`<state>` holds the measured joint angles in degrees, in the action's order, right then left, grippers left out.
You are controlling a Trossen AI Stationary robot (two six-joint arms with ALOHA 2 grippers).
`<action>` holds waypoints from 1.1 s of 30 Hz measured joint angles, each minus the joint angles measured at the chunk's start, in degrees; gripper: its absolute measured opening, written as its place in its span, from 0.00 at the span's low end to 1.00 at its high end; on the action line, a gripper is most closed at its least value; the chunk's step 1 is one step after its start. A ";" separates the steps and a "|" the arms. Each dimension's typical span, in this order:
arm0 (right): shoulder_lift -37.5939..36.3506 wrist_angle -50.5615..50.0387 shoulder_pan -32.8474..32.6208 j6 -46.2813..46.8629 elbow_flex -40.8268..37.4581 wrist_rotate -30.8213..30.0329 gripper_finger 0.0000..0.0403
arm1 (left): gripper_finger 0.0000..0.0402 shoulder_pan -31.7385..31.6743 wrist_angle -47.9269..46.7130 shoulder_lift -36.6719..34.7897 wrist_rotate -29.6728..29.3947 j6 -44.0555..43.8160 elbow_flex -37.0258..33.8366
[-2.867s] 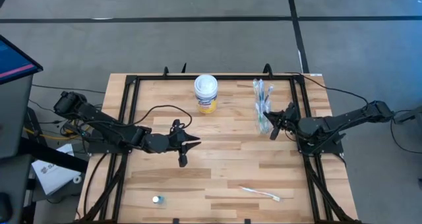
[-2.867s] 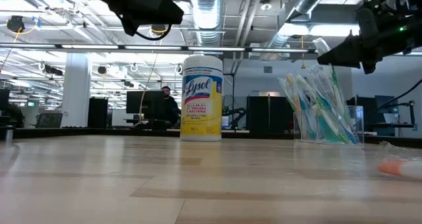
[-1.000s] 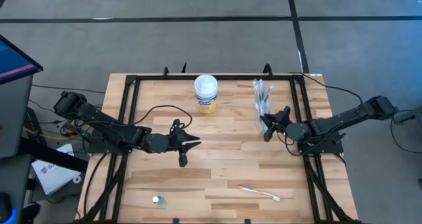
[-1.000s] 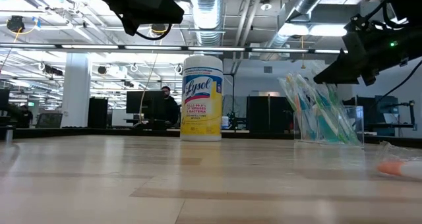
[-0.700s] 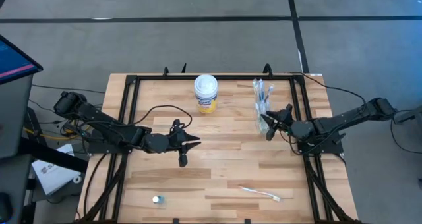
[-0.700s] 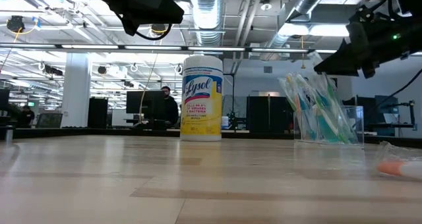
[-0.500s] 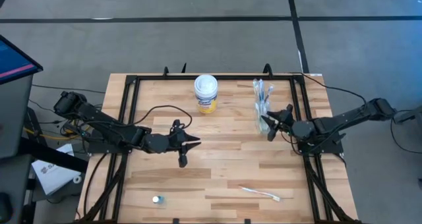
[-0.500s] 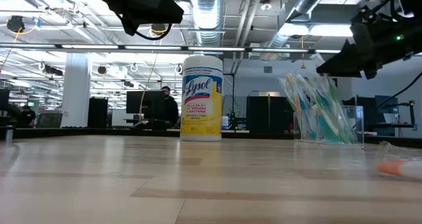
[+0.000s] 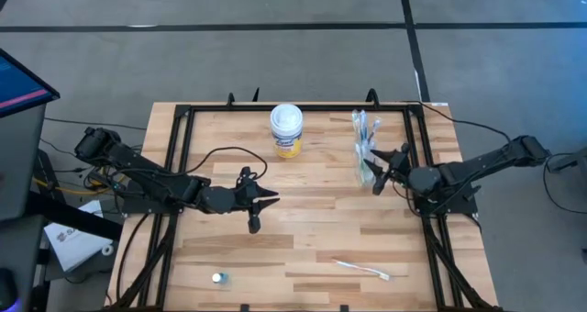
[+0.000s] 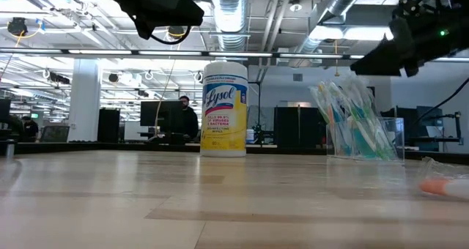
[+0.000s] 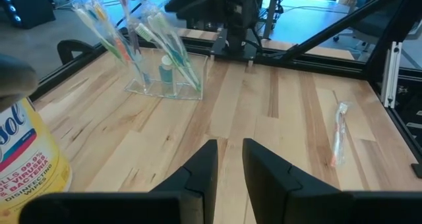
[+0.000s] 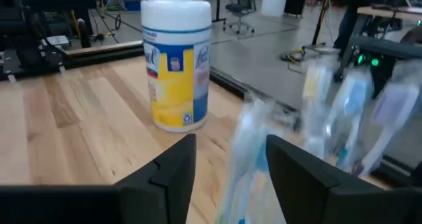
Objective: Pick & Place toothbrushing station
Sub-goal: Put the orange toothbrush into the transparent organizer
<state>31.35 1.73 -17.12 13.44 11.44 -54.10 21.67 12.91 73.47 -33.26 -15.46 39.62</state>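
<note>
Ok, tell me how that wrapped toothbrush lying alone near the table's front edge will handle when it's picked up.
The loose toothbrush looks slim and light, so lifting should take little force. It lies flat on the table, so a gripper would probably have to pinch it low. Its clear wrapper may be slippery and crinkle, so it could twist in the grasp.

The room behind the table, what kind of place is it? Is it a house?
Not a house. It looks like a big lab or workshop office: bare pipes and ducts run under the ceiling, a person sits at computer screens, and two robot arms work at a wooden table.
</note>
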 joint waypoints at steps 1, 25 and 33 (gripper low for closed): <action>0.02 -0.05 -0.07 -0.93 0.63 0.02 0.43 | 0.17 0.00 0.00 0.00 -0.01 0.00 0.00; 14.83 30.41 -13.33 -16.56 8.61 12.92 0.20 | 0.17 0.02 0.00 0.00 -0.20 -1.29 0.00; 20.55 41.05 -13.85 -22.32 12.95 19.54 0.18 | 0.17 0.02 0.02 0.00 -0.17 -1.22 0.00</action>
<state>51.90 42.78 -30.97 -8.88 24.39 -34.56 21.69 12.92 73.47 -33.43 -16.69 39.62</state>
